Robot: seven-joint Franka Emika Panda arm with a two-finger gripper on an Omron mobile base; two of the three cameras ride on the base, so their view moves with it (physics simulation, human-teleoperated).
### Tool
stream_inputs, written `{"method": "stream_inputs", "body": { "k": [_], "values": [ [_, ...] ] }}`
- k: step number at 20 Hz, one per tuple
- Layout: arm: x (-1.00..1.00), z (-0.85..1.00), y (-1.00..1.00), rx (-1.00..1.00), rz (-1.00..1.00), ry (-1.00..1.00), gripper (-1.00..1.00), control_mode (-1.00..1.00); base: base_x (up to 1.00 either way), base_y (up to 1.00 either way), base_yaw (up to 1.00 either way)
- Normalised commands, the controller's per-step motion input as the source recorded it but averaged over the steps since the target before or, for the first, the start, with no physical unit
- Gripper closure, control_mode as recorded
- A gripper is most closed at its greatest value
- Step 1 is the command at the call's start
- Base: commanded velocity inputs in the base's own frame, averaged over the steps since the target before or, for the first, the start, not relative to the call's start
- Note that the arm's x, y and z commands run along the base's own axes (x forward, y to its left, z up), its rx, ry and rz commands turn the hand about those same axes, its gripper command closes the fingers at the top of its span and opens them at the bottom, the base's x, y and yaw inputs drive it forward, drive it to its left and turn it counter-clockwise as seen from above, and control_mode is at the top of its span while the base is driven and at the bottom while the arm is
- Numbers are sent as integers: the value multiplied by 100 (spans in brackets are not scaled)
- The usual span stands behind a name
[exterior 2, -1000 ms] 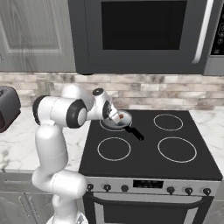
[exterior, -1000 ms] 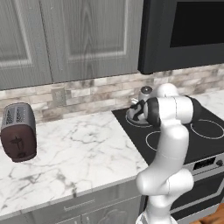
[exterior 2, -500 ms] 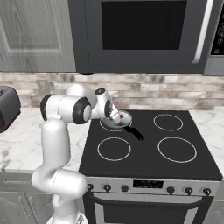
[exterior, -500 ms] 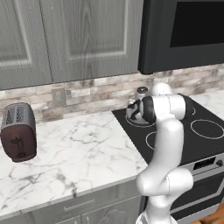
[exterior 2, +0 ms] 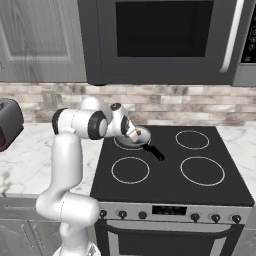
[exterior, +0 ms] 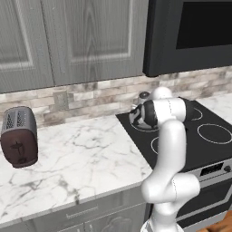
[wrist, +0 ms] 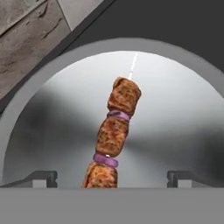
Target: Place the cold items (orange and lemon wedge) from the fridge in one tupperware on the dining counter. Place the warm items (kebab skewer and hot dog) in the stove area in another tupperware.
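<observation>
The kebab skewer lies in a steel frying pan on the back left burner of the stove area. The gripper hovers over it, fingers spread wide, holding nothing.

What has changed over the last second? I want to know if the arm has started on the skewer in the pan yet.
The arm has leaned further over the stove, bringing the gripper down close over the pan. Its fingers stand open on either side of the kebab skewer; nothing is taken hold of yet. The skewer, the pan and the toaster stayed put.
</observation>
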Motion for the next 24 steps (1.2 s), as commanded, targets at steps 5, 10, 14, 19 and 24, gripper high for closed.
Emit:
{"method": "stream_inputs", "body": {
  "k": [5,10,14,19,24],
  "values": [
    [24,-21,0,0,0,0,-100,-100,0,0,0],
    [14,-20,-2,0,0,0,100,-100,0,0,0],
    [5,-21,-1,0,0,0,100,-100,0,0,0],
    [-9,-12,-3,1,0,-4,100,-100,0,0,0],
    [-52,1,-3,4,0,-21,100,-100,0,0,0]
  ]
}}
